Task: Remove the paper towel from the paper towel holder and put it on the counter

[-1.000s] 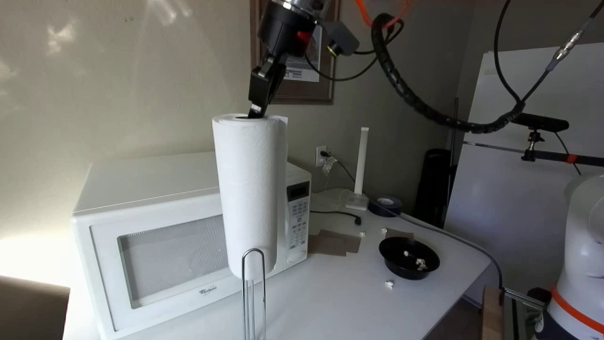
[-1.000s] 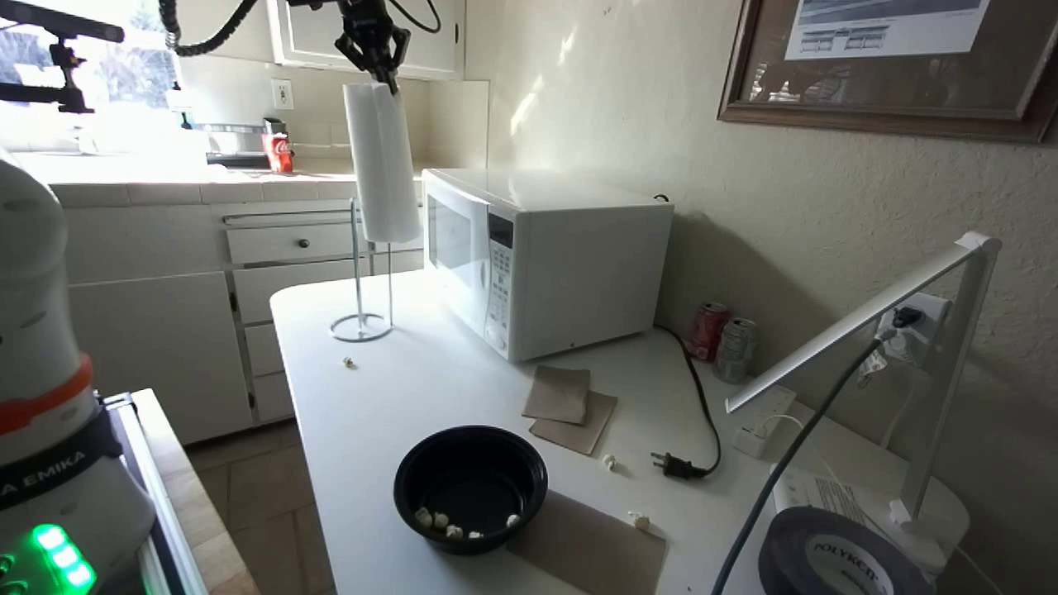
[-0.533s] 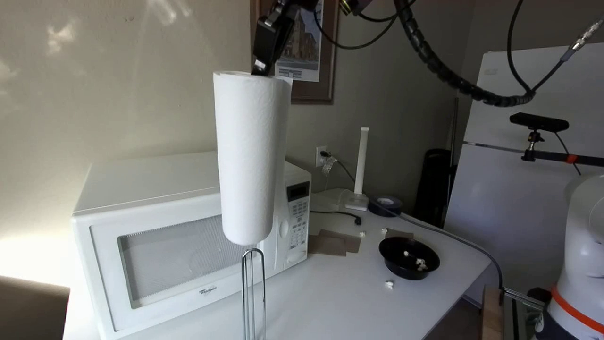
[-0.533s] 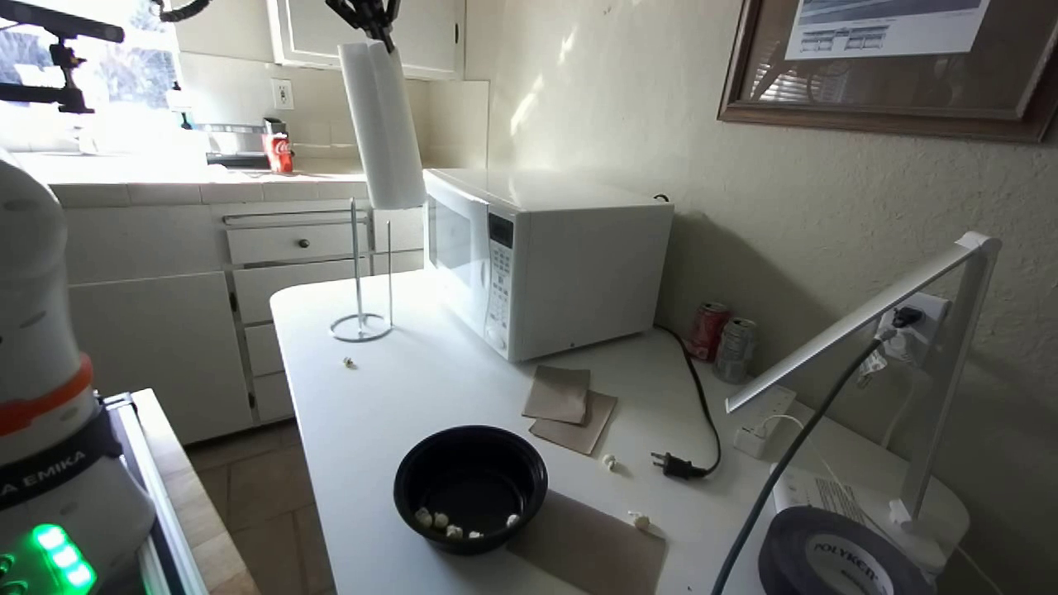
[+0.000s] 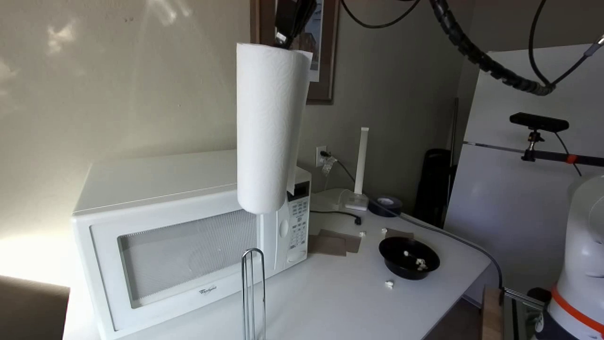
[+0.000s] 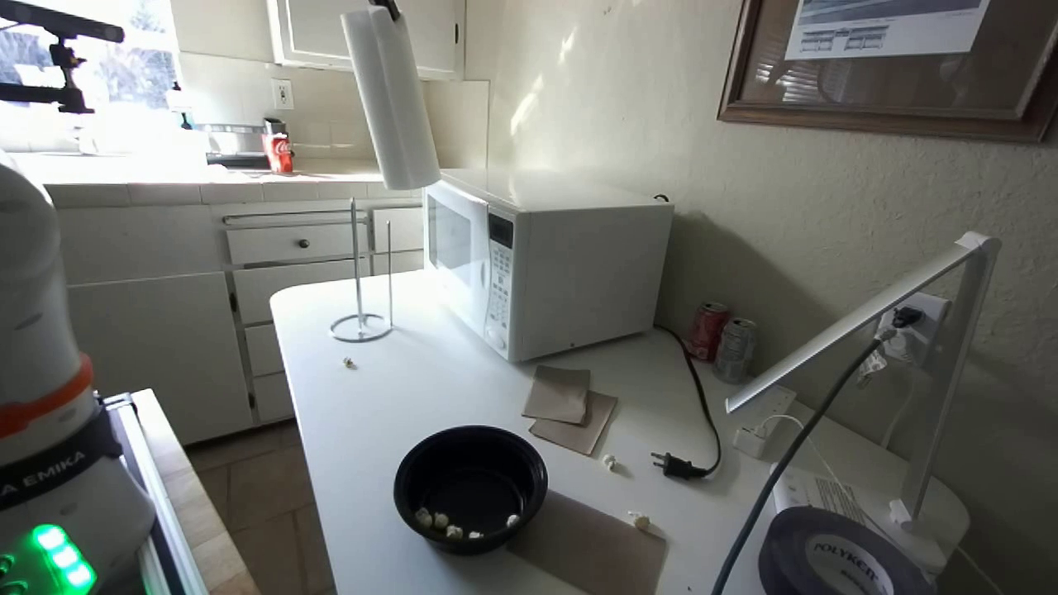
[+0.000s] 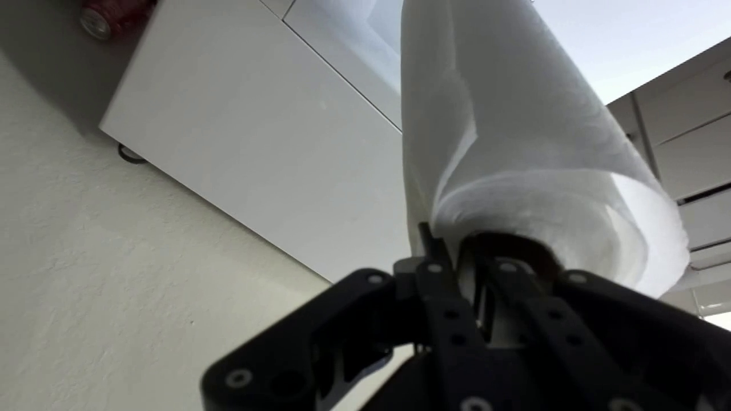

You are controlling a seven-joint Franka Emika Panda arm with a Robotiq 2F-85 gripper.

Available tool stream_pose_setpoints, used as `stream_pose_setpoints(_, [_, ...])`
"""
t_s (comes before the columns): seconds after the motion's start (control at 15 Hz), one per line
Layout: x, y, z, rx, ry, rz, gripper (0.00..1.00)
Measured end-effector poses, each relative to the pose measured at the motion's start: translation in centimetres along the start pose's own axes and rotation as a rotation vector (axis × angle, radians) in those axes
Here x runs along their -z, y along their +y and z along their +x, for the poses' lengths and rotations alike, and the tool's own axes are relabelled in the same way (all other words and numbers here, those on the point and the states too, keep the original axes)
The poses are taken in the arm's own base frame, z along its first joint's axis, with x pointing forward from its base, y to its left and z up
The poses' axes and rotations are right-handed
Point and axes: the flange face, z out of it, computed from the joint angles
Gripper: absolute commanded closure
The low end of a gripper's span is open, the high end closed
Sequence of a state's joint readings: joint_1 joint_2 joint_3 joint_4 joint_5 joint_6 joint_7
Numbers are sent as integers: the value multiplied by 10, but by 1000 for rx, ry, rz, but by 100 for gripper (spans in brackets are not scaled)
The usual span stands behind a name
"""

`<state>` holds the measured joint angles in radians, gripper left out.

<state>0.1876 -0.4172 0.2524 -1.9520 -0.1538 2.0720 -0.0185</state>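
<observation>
The paper towel [image 5: 269,127] is a tall white roll held in the air, tilted, with its lower end near the microwave's front. It also shows in an exterior view [image 6: 393,99] and in the wrist view [image 7: 514,97]. My gripper [image 7: 454,245] is shut on the roll's top wall, one finger inside the dark core and one outside. In an exterior view the fingertips [image 5: 283,42] show at the roll's top edge. The paper towel holder [image 6: 361,340], a thin wire loop stand, stands bare on the white counter [image 6: 364,463], below and apart from the roll.
A white microwave [image 6: 595,273] stands close beside the roll. A black bowl [image 6: 471,442] with popcorn, brown cardboard pieces [image 6: 558,392], a power plug [image 6: 678,467] and a desk lamp [image 6: 860,318] are on the counter. A framed picture [image 5: 330,89] hangs behind the roll.
The roll has risen with my gripper, come off the top of the holder, and shifted sideways toward the microwave. It tilts more now. The holder has stayed in place.
</observation>
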Motion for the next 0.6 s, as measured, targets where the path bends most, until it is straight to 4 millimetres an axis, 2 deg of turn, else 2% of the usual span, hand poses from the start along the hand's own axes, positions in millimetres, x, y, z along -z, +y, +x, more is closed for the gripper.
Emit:
stream_pose_setpoints(0.33, [-22, 37, -40, -85, -70, -28, 97])
stream_pose_setpoints(0.6, [-58, 50, -90, -137, -159, -8, 97])
